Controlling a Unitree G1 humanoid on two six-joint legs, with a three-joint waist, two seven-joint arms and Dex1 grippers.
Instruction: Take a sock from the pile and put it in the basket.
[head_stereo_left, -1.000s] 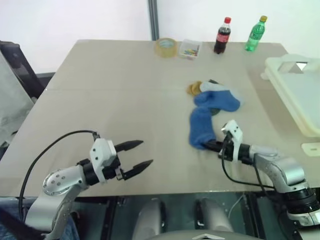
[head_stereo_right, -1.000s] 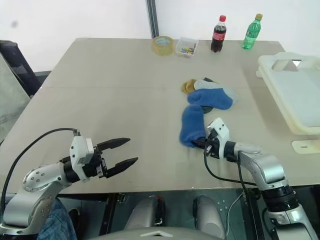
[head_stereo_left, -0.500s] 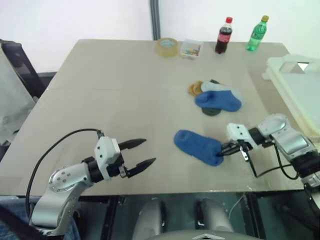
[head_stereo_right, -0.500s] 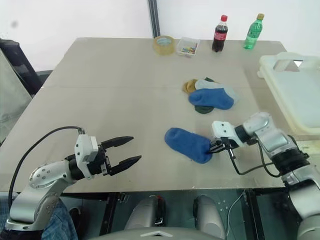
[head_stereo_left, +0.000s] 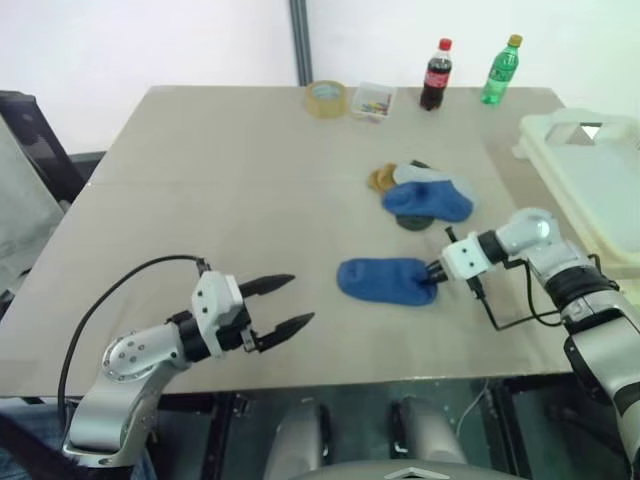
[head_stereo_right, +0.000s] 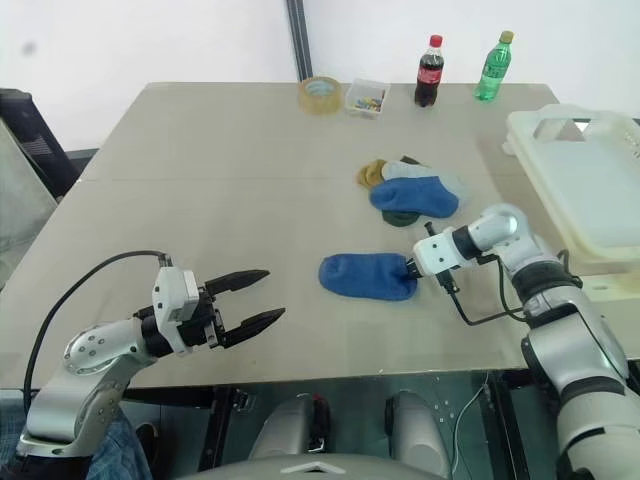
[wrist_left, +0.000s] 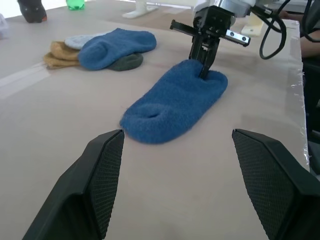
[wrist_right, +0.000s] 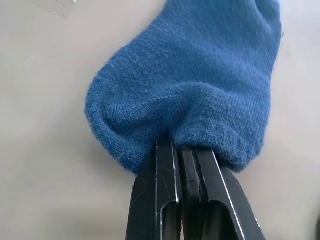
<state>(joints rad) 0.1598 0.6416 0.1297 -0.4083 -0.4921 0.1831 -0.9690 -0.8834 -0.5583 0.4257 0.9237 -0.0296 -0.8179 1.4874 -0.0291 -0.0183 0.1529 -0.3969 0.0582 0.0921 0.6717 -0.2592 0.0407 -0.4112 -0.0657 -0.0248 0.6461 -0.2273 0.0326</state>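
Blue sock (head_stereo_left: 383, 279) pinched by right gripper (head_stereo_left: 436, 271); pile (head_stereo_left: 421, 193) holds perhaps four.

You're looking at a bright blue sock (head_stereo_left: 385, 280) lying on the tan table (head_stereo_left: 220, 200), pile (head_stereo_left: 420, 195) showing mustard, grey, dark green and blue, basket (head_stereo_left: 600, 190) glowing cream-white.

No lettering can be read anywhere; the dark cola bottle (head_stereo_left: 434, 75) at the table's one o'clock edge carries a red label, but its print is too small to make out; the green bottle (head_stereo_left: 501, 70) just beside it, toward two o'clock, has a pale label that is likewise unreadable.
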